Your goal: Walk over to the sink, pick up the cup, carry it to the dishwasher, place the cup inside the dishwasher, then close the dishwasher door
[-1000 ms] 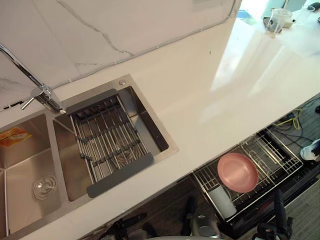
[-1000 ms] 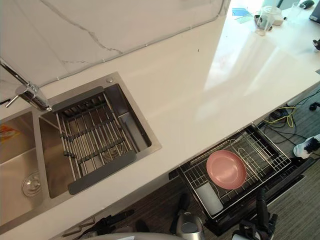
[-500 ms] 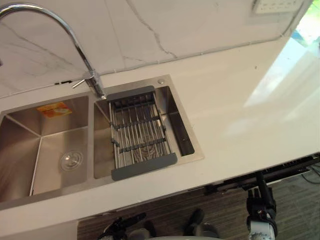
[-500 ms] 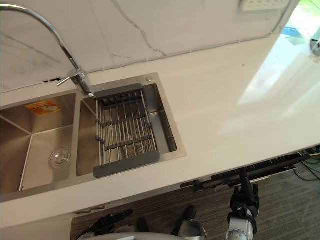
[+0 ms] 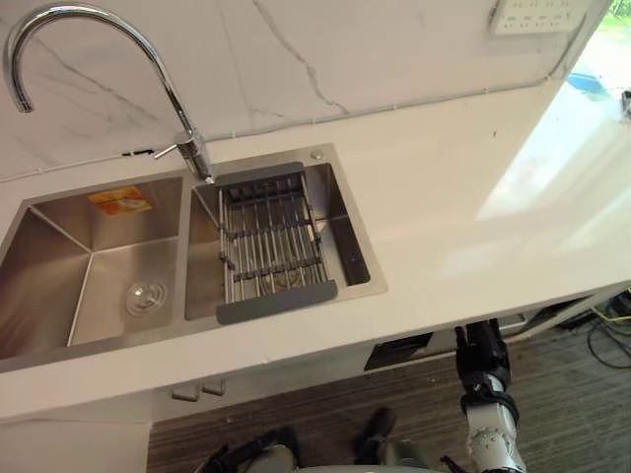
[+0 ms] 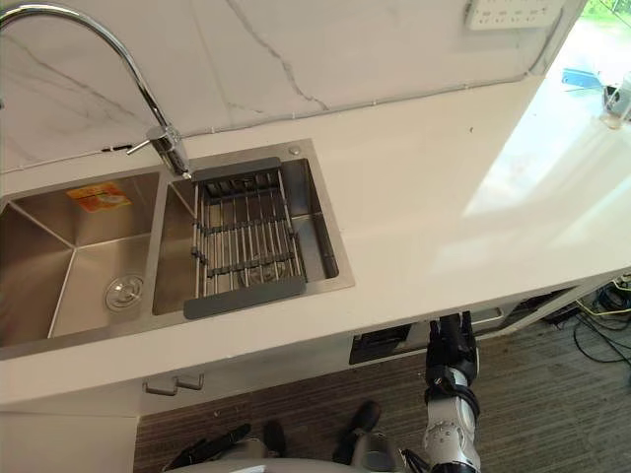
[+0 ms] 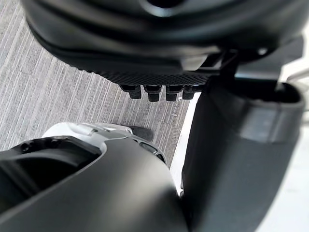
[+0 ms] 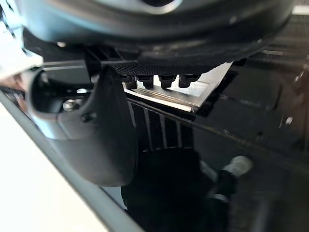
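Two-bowl sink (image 5: 44, 266); drain rack (image 5: 271, 246) across right bowl; right hand (image 6: 452, 347), left hand (image 7: 236, 169) low, fingers straight, empty.

Rack (image 5: 271, 246) in sink's (image 5: 59, 286) right basin, tap (image 5: 197, 158) behind.

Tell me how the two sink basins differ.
The left basin lies open, its round drain and an orange sticker in plain sight; the right basin is spanned by a wire rack. The left basin is wider than the right basin. Both are brushed steel.
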`<state>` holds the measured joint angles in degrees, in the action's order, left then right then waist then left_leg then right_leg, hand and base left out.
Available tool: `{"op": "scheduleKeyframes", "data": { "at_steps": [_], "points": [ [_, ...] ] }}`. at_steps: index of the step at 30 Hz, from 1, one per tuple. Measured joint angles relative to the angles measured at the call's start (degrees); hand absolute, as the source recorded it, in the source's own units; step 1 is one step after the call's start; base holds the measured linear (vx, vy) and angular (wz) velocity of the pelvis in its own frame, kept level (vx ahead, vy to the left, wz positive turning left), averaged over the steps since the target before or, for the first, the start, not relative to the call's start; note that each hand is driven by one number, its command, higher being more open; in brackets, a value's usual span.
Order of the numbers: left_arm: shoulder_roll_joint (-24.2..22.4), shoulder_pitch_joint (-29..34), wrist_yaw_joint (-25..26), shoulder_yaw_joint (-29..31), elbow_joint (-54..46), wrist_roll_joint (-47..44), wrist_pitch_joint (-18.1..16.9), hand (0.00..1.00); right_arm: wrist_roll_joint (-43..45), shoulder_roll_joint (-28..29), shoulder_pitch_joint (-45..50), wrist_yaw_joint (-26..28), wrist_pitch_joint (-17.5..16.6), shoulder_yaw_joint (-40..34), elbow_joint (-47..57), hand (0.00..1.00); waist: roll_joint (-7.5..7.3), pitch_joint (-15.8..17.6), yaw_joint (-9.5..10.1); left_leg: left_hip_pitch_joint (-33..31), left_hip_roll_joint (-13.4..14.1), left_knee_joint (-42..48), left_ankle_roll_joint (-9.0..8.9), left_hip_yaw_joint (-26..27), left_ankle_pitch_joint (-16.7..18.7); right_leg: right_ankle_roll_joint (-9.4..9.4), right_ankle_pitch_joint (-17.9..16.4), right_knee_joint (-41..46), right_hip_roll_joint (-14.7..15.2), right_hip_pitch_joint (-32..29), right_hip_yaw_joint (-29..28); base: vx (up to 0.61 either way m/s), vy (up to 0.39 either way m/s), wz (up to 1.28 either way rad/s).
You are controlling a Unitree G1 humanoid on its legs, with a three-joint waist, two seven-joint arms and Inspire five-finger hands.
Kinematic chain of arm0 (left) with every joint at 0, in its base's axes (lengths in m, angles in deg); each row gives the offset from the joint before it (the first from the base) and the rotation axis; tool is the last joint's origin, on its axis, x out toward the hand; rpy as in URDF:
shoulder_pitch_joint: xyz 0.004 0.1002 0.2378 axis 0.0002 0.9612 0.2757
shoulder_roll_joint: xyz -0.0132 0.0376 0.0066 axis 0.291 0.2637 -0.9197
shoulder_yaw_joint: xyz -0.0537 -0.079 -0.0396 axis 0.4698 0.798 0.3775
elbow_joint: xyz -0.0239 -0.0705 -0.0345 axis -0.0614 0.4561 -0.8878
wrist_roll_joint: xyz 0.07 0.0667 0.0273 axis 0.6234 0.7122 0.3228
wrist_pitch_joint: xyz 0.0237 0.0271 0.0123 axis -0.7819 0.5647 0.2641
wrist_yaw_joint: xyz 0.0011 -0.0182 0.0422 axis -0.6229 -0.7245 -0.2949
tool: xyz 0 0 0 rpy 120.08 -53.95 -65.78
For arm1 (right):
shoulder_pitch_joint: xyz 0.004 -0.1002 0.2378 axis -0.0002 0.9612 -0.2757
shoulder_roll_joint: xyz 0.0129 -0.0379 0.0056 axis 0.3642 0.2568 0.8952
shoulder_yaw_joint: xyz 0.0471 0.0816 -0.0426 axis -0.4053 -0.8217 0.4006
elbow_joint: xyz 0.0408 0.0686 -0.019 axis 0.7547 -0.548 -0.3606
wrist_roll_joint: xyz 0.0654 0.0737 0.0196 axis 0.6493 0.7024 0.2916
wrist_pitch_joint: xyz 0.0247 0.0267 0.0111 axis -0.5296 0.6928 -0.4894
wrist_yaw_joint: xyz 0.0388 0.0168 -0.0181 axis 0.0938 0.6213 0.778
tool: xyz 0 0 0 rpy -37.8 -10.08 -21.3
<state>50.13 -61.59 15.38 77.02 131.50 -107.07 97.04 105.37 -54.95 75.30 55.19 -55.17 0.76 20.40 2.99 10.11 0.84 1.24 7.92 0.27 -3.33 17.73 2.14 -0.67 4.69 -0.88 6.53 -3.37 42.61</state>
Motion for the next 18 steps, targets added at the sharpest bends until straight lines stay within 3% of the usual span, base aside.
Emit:
{"op": "scheduleKeyframes", "data": {
  "at_steps": [1, 2, 7, 11, 12, 13, 15, 16, 18],
  "points": [
    [-0.08, -0.02, -0.68, -0.05, 0.04, -1.45, -0.65, 1.00, -1.24, -1.01, 1.05, 1.30, 1.13, 2.24, -0.17, 1.00, 0.06, -0.04, -0.10, -0.40, 1.01, 0.18, -0.43, 0.22, -0.36, -1.79, -0.39, 5.58, 0.73, -2.29, -1.57, 0.01, -0.081, 0.13],
    [0.45, -0.09, -1.56, -0.04, 0.17, -3.04, -0.86, 1.00, -2.53, -0.79, 3.02, 2.73, 2.03, 4.21, -1.16, 1.00, -0.98, -0.08, -0.18, 0.23, 0.90, 0.18, -1.15, 0.08, -0.85, -3.12, -4.25, 8.98, 1.58, -2.83, -2.71, 0.03, -0.114, 0.18],
    [0.43, 0.59, -3.91, -0.07, 0.19, -8.80, -0.52, 1.00, -10.72, 2.41, 6.20, 5.36, 5.68, 7.02, -12.94, 1.00, -2.59, -0.82, -0.06, 1.58, 1.74, 0.27, -1.19, 0.78, -1.08, -3.38, -10.59, 16.89, 3.84, -3.93, -1.33, 0.05, -0.093, 0.19],
    [1.22, 0.60, -6.93, -0.16, 0.56, -10.98, 0.24, 1.00, -18.33, 2.21, 5.38, 6.23, 4.69, 3.49, -20.32, 1.00, -4.54, -0.70, -1.21, 2.59, -2.88, 3.73, -0.62, 4.38, 0.61, -2.90, -11.71, 20.40, 6.92, -4.79, -0.27, 0.01, 0.036, 0.21],
    [2.24, 0.51, -7.86, -0.26, 0.55, -11.06, 0.69, 1.00, -20.13, 2.27, 5.52, 5.60, 4.69, 2.79, -22.76, 1.00, -6.21, -0.73, -1.47, 3.11, -4.23, 3.10, 0.49, 4.51, 2.61, -2.42, -11.91, 22.52, 8.09, -4.93, -0.14, -0.02, 0.051, 0.19],
    [3.02, 0.61, -8.38, -0.17, 0.50, -11.37, 0.78, 1.00, -21.32, 2.35, 5.52, 4.96, 4.66, 2.54, -23.34, 1.00, -6.82, -0.68, -1.52, 3.63, -4.57, 1.83, 0.42, 4.41, 2.45, -2.09, -11.72, 26.34, 9.17, -6.25, -1.87, -0.07, 0.024, 0.11],
    [3.89, 0.75, -8.46, -0.62, 0.99, -11.18, 1.41, 1.00, -23.43, 2.28, 5.68, 3.62, 5.25, 1.54, -26.15, 1.00, -6.67, -0.49, -1.92, 4.66, -3.77, 0.56, 0.88, 3.64, 2.17, -0.59, -12.36, 33.01, 9.72, -8.75, -10.12, -0.04, -0.004, 0.25],
    [4.62, 0.30, -8.46, -1.51, 1.28, -11.19, 1.86, 1.00, -25.43, 2.65, 6.63, 2.64, 6.10, -0.62, -29.38, 1.00, -6.63, -0.51, -2.36, 5.05, -3.10, -0.16, 0.82, 1.74, 2.11, 1.16, -13.28, 32.09, 9.05, -8.27, -16.11, 0.07, -0.019, 0.56],
    [5.08, -0.63, -8.50, -1.71, 2.06, -11.38, 2.21, 1.00, -25.65, 3.80, 6.86, 2.23, 5.99, -3.59, -30.64, 1.00, -6.54, -0.52, -2.45, 4.57, -2.73, -0.85, 0.25, -0.10, 1.37, 2.26, -13.07, 24.94, 8.23, -6.90, -21.25, 0.08, -0.069, 0.47]
  ]
}}
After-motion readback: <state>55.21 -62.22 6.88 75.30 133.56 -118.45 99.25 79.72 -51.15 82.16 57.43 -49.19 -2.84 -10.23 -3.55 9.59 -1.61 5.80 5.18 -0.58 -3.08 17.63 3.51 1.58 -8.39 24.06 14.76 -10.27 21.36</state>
